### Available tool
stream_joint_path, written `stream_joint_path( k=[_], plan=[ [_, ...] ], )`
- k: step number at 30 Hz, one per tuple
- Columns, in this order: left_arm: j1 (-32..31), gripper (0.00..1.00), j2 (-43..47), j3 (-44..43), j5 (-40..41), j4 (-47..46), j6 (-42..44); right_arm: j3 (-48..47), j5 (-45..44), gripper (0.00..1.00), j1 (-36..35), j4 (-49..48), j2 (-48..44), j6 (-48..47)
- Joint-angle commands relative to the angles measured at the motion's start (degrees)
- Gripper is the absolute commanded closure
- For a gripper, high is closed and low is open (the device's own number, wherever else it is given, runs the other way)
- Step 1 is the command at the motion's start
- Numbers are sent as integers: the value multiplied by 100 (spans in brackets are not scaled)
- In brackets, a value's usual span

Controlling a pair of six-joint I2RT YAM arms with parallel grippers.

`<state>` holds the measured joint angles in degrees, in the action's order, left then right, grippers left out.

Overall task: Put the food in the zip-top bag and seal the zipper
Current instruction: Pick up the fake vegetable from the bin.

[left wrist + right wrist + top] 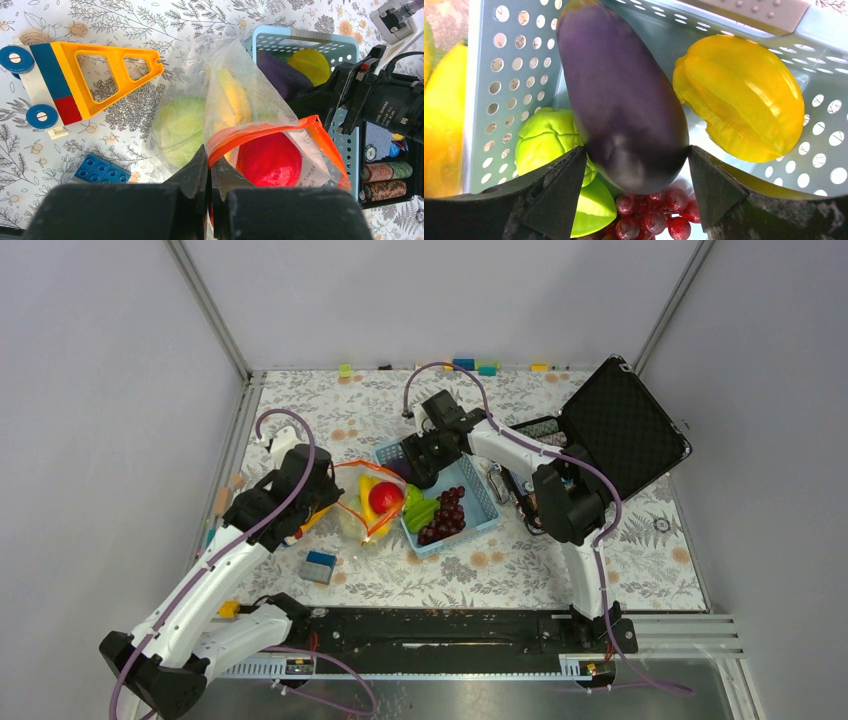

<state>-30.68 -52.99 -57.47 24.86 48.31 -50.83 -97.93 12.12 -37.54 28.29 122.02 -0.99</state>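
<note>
The zip-top bag (358, 508) lies on the flowered table (600, 570) just left of centre in the top view, against the left side of the blue basket (487, 502). Its zipper (265, 131) is unsealed and gapes in an orange loop at the lower middle of the left wrist view. A red apple (269, 160) sits just inside the mouth. Deeper in the clear plastic are a yellow banana (232, 100) and a pale green cabbage head (180, 131). The left gripper (210, 175) is pressed together, pinching the zipper at its left end. In the basket, the right gripper (636, 175) stands spread with a finger on either side of a dark purple eggplant (624, 90). I cannot tell whether the fingers press it yet. Around the eggplant lie a green piece (549, 140) on the left, a yellow star fruit (744, 100) on the right and red grapes (649, 215) below. Further out, a yellow and blue toy (75, 75) and a blue brick (102, 170) lie left of the bag. An open black case (625, 425) stands at the upper right.
</note>
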Motion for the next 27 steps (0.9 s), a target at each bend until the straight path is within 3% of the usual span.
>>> stream_joint_path(
  k=[1, 6, 12, 17, 27],
  plan=[
    [27, 100, 89, 43, 80, -227, 91, -109, 412, 20, -94, 86, 6, 10],
    [29, 100, 70, 65, 33, -270, 90, 203, 427, 17, -102, -393, -159, 729],
    [32, 100, 27, 91, -30, -327, 91, 415, -533, 9, -102, -605, -106, 2051],
    [34, 100, -8, 87, -36, -355, 107, 1029, -275, 7, -96, -1535, -246, 3201],
    [35, 100, -51, 95, -66, -377, 120, 2080, -461, 7, -106, -3258, -691, 3941]
  ],
)
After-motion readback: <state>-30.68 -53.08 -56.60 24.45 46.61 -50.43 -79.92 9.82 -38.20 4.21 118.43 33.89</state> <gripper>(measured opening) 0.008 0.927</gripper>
